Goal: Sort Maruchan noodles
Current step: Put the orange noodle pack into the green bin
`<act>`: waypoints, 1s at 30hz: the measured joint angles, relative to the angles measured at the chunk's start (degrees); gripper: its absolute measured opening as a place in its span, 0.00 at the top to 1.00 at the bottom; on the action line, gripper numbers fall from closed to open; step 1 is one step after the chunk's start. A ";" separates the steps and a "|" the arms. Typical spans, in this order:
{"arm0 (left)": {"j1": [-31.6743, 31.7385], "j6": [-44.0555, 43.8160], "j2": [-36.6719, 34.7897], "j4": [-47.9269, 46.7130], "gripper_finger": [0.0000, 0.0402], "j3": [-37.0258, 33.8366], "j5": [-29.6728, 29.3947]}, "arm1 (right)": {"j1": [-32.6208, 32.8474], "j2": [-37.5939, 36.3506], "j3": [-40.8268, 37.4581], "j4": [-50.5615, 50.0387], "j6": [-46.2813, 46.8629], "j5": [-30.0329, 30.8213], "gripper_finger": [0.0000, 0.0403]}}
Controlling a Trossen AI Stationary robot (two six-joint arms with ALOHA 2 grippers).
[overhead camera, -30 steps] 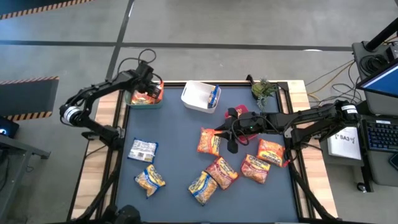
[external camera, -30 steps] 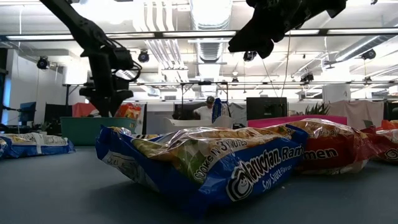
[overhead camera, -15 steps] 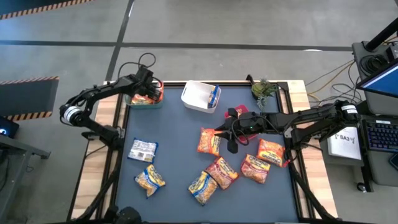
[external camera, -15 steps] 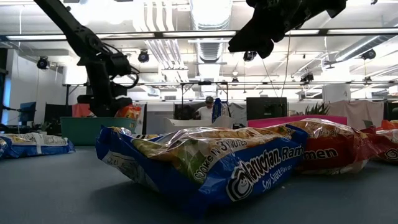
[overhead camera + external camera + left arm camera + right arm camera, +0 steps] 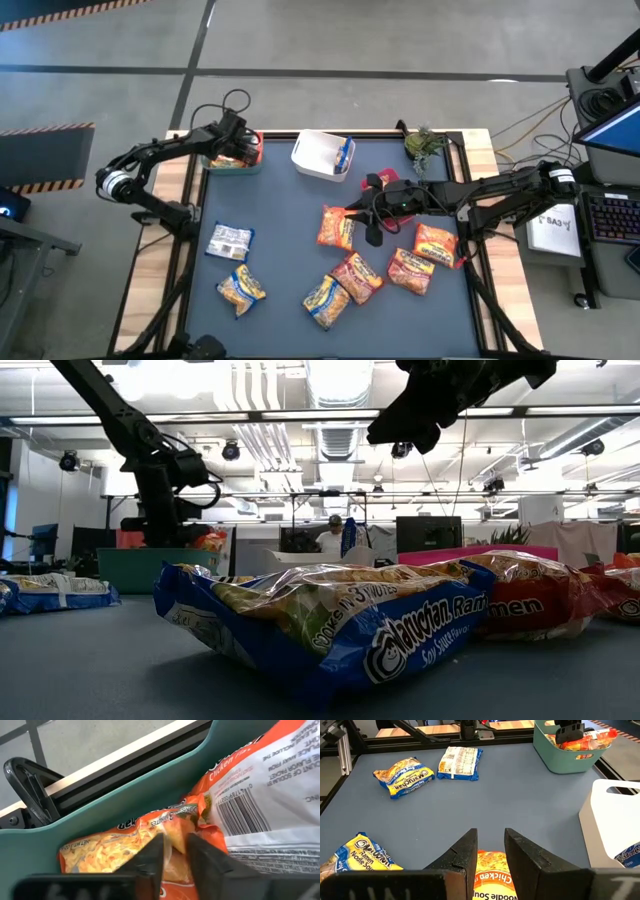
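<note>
Figure legend. My left pincer [image 5: 172, 851] stood inside the green bin [image 5: 233, 160] at the table's [image 5: 280, 240] far left corner, its fingers pinching a raised fold of an orange chicken-flavour packet [image 5: 150, 832] lying among others in that bin. My right pincer [image 5: 487, 852] hung above the orange packet [image 5: 336, 227] lying right of the green bin, in front of the white bin [image 5: 320, 155]; its fingers stood narrowly apart, holding nothing.

Risk, as I judged it: a fold was pinched, so lifting away could have dragged a sorted packet back out of the green bin.

Orientation: the orange packet under my right pincer lay flat, its long axis running roughly from the table's far edge to its near edge. The pinched packet lay crumpled, its axis unclear.
</note>
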 joint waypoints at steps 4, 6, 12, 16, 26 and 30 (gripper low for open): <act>0.00 0.90 -0.16 0.02 0.98 -0.02 -0.04 | 0.00 0.00 0.00 0.02 0.00 0.00 0.79; 0.00 1.64 -0.71 -0.32 0.98 0.01 -0.04 | -0.01 0.00 0.00 0.00 0.00 0.00 0.79; -0.05 2.95 -5.34 -1.40 1.00 0.73 -0.04 | 0.00 0.00 0.00 -0.03 -0.01 0.00 0.79; -0.02 5.20 -8.91 -2.07 1.00 0.74 3.74 | 0.00 0.00 0.00 -0.17 0.00 0.00 0.79; 2.27 5.91 -5.44 -0.42 0.84 1.54 7.88 | 0.00 0.00 0.00 -0.22 0.16 0.00 0.79; 2.69 4.30 -1.47 -1.81 0.69 1.86 8.09 | -0.01 0.00 0.00 -0.22 0.11 0.00 0.79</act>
